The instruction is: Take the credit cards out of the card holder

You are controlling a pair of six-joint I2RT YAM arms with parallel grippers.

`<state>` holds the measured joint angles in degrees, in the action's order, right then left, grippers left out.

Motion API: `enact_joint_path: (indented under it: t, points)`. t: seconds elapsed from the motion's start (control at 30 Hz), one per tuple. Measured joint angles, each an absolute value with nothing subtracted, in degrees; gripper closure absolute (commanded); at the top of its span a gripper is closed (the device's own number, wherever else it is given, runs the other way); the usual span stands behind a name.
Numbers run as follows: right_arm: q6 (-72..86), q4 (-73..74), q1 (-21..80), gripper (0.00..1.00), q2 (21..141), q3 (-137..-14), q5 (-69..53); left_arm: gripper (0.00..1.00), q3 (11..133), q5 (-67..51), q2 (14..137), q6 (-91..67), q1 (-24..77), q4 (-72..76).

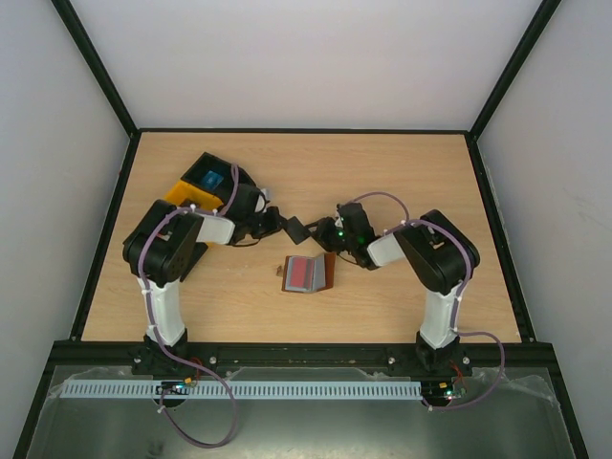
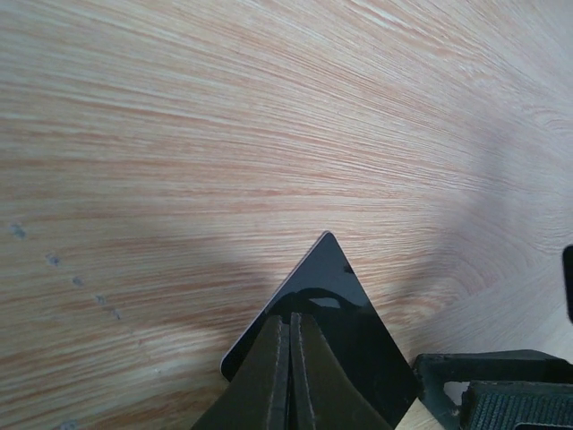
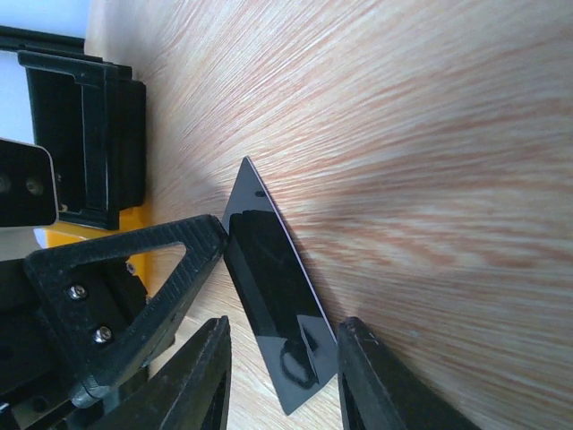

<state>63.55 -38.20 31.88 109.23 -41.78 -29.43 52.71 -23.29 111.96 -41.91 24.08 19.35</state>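
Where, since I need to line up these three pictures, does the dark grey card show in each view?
Top external: the dark grey card sits at centre, just beyond the open card holder.
Left wrist: bottom centre, a dark corner poking past the left fingers.
Right wrist: lower centre, a slanted glossy sheet.
Shared landmark: the left fingers pinching it over the wooden table.

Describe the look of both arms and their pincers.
The left arm and right arm have white links, black joints and looping lilac cables. The left pincer and right pincer have black tapered fingers. A green light glows on the right wrist.
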Motion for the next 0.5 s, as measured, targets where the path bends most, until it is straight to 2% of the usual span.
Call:
enact_joint_path:
  t: [0.33,0.5]
  points:
    - [75.3,-51.7,31.9,0.67,112.9,-38.9,-30.7,0.97,47.7,-27.3,111.8,-46.4,24.0,27.4]
    - [76.6,-52.6,31.9,0.68,113.6,-38.9,-30.9,0.97,46.0,-28.9,111.7,-48.2,24.0,30.1]
